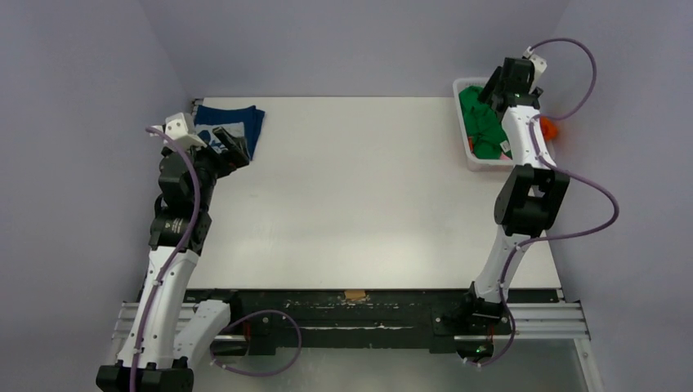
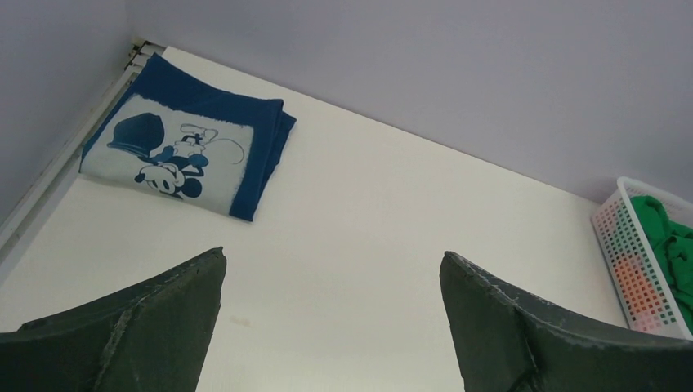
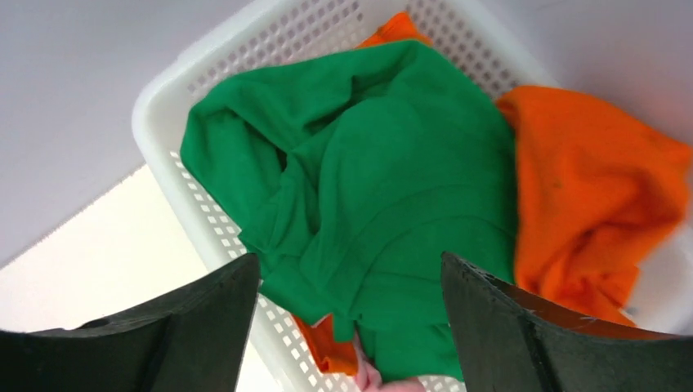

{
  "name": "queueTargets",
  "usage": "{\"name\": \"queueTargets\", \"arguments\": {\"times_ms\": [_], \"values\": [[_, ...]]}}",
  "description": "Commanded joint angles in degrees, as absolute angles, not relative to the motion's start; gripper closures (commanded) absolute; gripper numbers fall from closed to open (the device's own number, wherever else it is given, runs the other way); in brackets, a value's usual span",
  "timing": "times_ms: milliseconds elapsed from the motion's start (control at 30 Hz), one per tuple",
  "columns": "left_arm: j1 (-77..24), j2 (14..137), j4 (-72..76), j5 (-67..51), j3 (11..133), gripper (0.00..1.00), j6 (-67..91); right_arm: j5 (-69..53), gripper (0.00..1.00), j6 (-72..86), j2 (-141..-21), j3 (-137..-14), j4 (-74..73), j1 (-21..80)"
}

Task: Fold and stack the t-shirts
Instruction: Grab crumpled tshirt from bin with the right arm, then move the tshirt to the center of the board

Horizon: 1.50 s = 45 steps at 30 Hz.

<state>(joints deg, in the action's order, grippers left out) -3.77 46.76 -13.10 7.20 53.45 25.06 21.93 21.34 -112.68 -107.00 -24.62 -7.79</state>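
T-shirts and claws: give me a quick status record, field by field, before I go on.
navy t-shirt: folded, flat at far left corner of table
green t-shirt: crumpled, on top in basket
orange t-shirt: crumpled in basket, beside and under the green one
basket: white, far right corner of table
left claw: open, empty, near navy t-shirt
right claw: open, empty, above green t-shirt

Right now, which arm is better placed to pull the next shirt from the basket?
Right: the right gripper, open, hangs over the green t-shirt in the basket; the left gripper sits by the folded navy t-shirt.
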Motion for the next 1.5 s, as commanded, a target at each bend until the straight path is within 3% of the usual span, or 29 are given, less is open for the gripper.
{"name": "queueTargets", "arguments": {"times_ms": [0,200,300,367,467,500,700,900,1167,1333,1467], "values": [[-3.82,47.19,-14.07,6.36,52.44,0.00,27.37,13.32,0.23,18.29,-120.24,-116.28,-28.52,-7.36],[-3.82,47.61,-14.57,6.46,51.10,0.00,29.08,5.51,0.29,17.76,-125.85,-119.31,-25.19,-7.60],[-3.80,48.16,-14.98,6.65,50.90,0.00,29.87,5.70,0.40,18.02,-128.14,-119.58,-24.23,-7.64],[-3.78,48.53,-15.05,6.81,50.78,0.00,30.50,8.03,0.57,18.36,-129.17,-119.96,-24.10,-7.68],[-3.78,49.07,-15.27,6.33,50.74,0.00,31.16,9.56,0.95,17.86,-128.38,-120.35,-24.19,-7.68],[-3.78,49.26,-15.21,6.11,50.79,0.00,31.31,9.85,1.00,17.91,-127.24,-120.37,-24.39,-7.69],[-3.78,48.84,-14.00,4.30,51.15,0.00,32.23,7.64,1.00,17.89,-109.65,-112.71,-18.36,-7.64],[-3.81,49.46,-9.38,3.47,51.63,0.00,31.92,-11.52,1.00,19.74,-96.20,-114.23,-17.72,-5.01],[-3.79,50.38,-4.30,3.82,55.47,0.00,31.27,-29.73,1.00,21.28,-94.38,-129.08,-11.43,10.16],[-3.78,50.80,-5.33,3.95,56.38,0.00,30.99,-41.45,1.00,34.18,-95.38,-130.35,1.61,12.14],[-3.79,50.81,-6.20,6.16,56.54,0.00,30.88,-41.33,1.00,35.05,-93.77,-126.64,3.04,12.40]]}}
